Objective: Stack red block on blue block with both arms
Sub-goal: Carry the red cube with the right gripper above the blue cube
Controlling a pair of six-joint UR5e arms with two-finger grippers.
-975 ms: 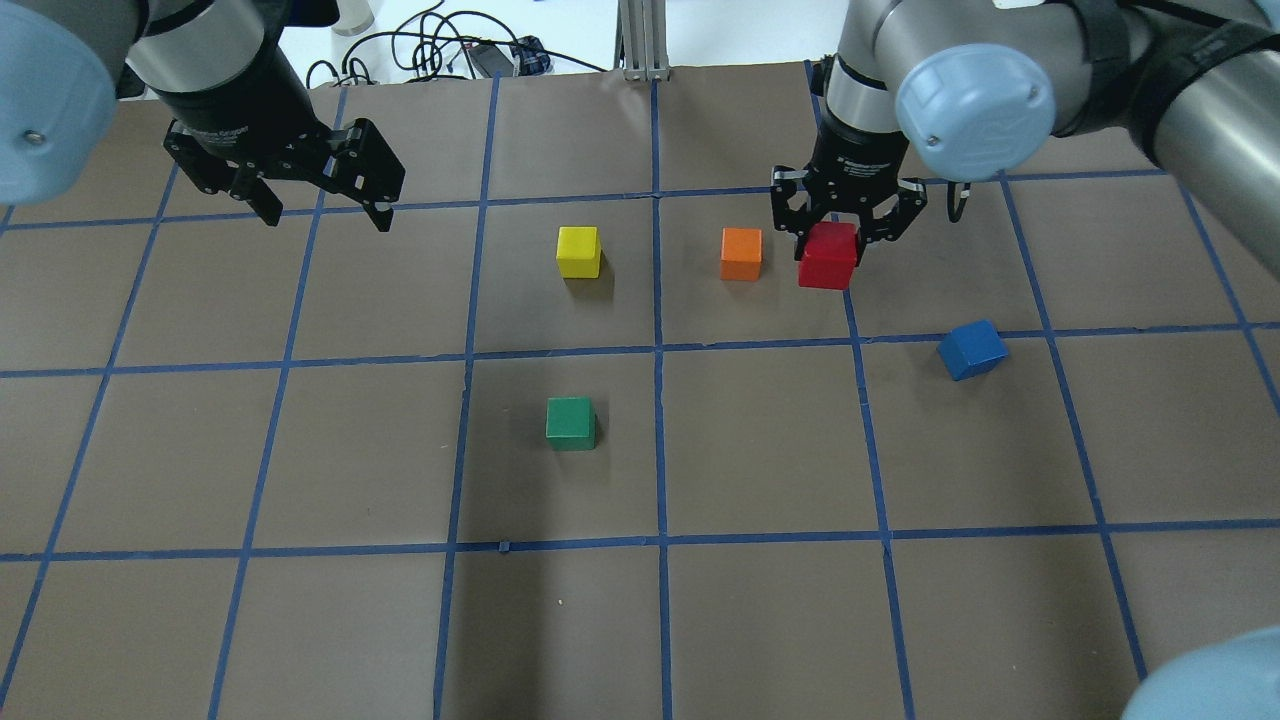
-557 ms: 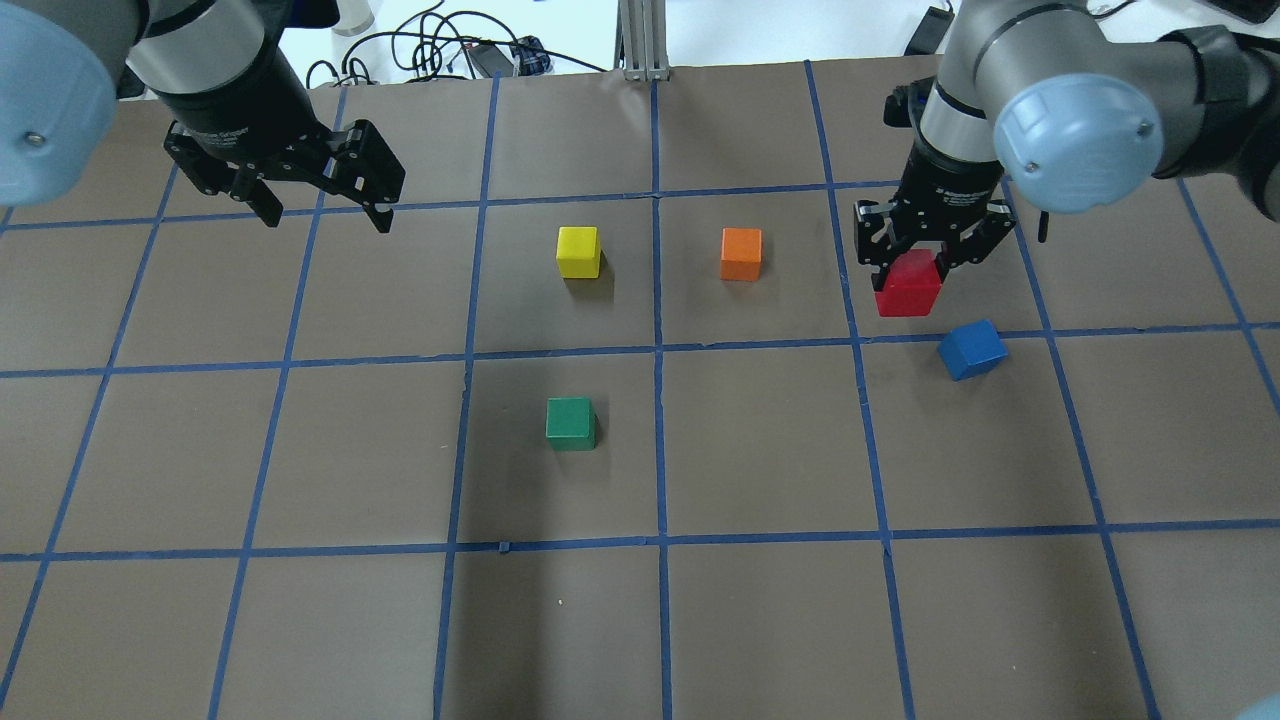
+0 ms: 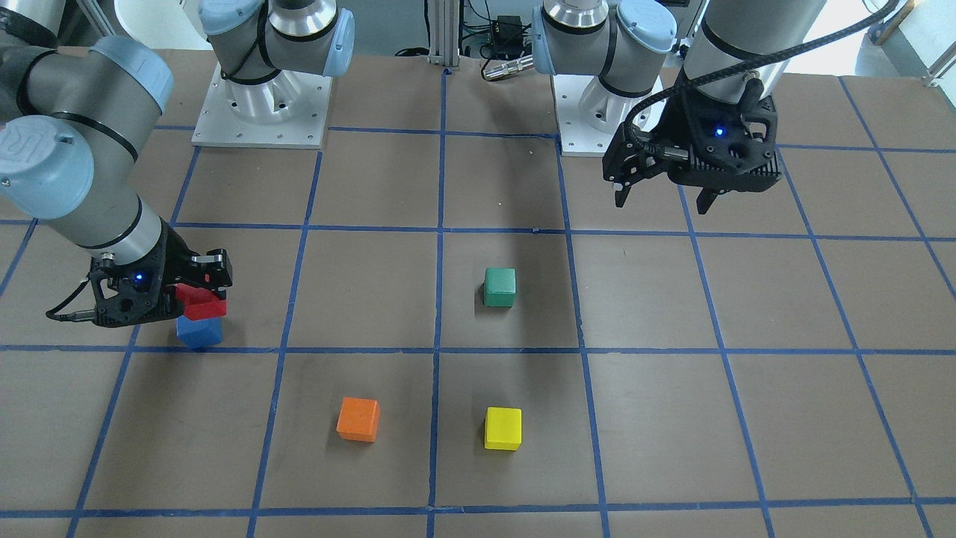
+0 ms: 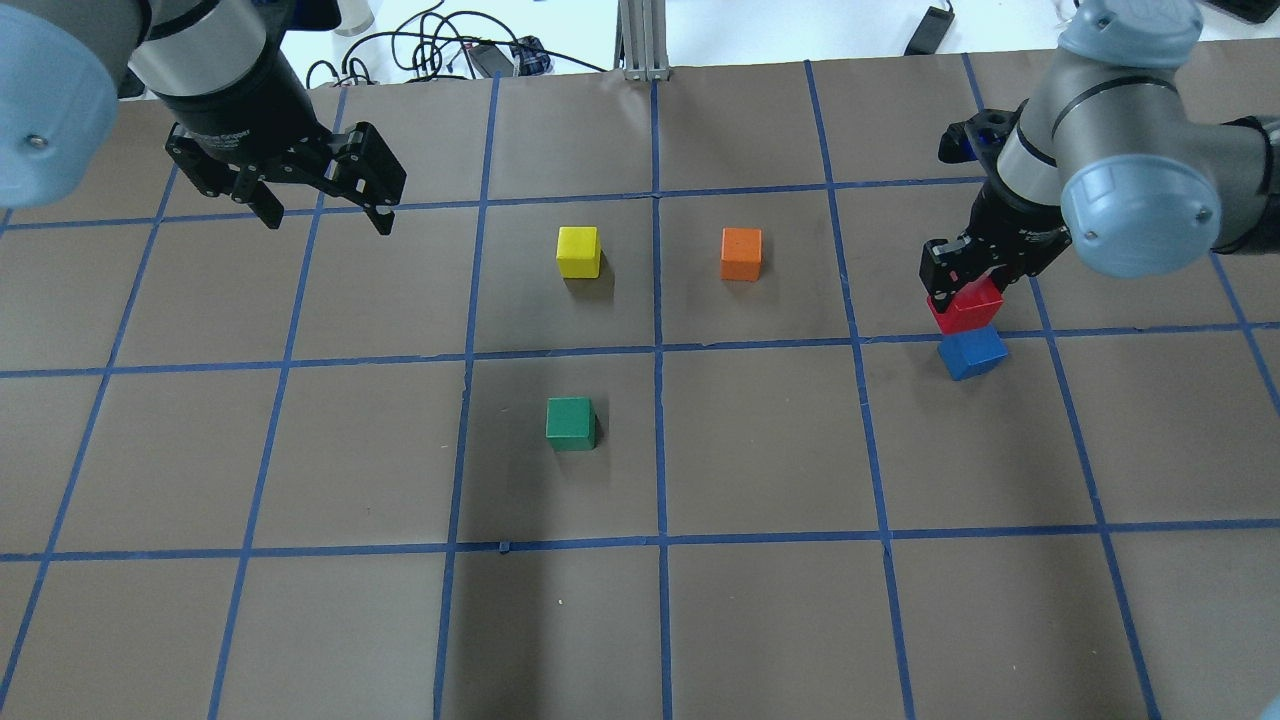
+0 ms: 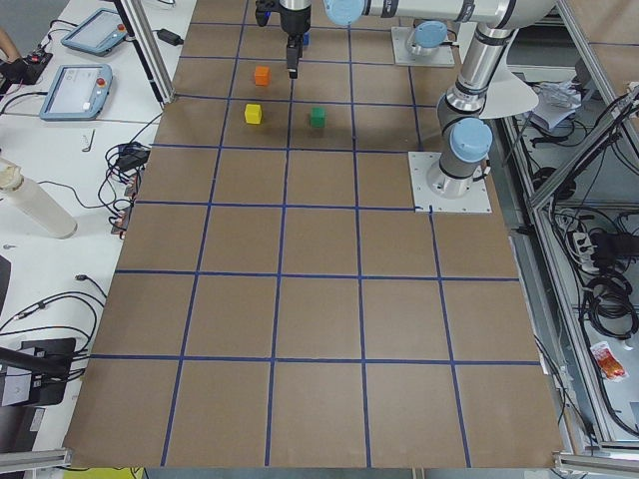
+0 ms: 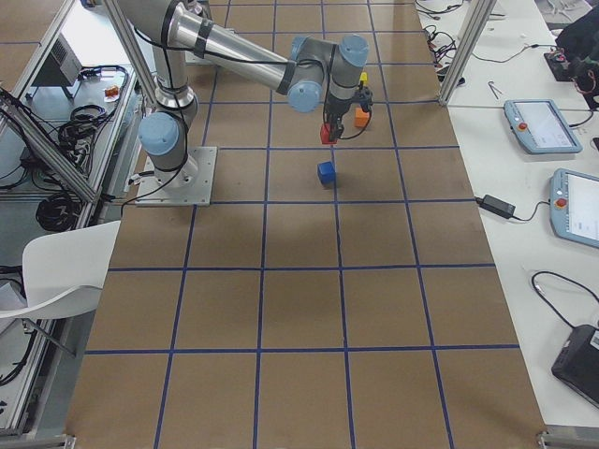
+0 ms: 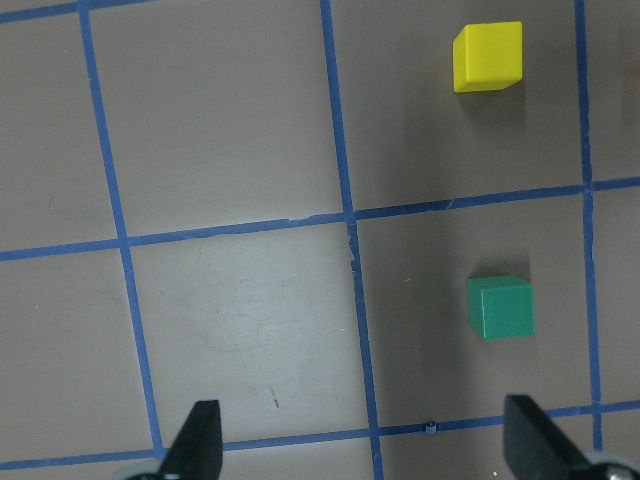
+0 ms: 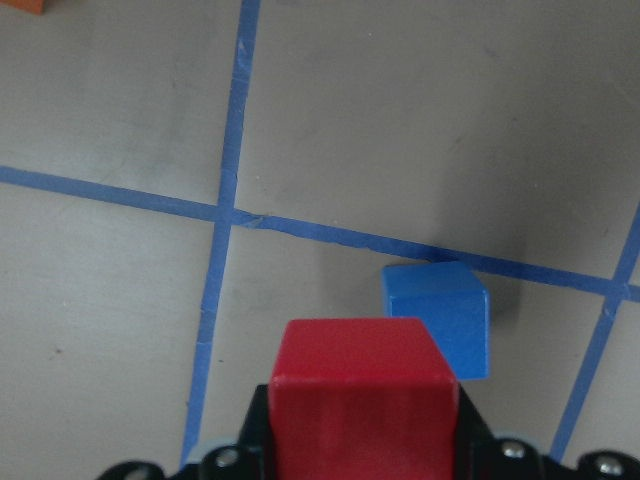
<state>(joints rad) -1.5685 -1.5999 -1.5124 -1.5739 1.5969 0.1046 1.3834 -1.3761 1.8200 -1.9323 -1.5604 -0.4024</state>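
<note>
red: small matte bright-red cube [image 4: 962, 308], pinched in right jaws, off brown taped tabletop [image 4: 760, 450].
blue: small royal-blue cube [image 4: 972, 352] on tabletop, below red, not touching; wrist view: lies fwd-right of jaws, not centred.
left jaws: spread, empty, well apart.
next: prob. shift over blue, lower.

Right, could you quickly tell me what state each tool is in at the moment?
Left tool: open, holding nothing.
Right tool: closed on the red block, raised near the blue block.
</note>
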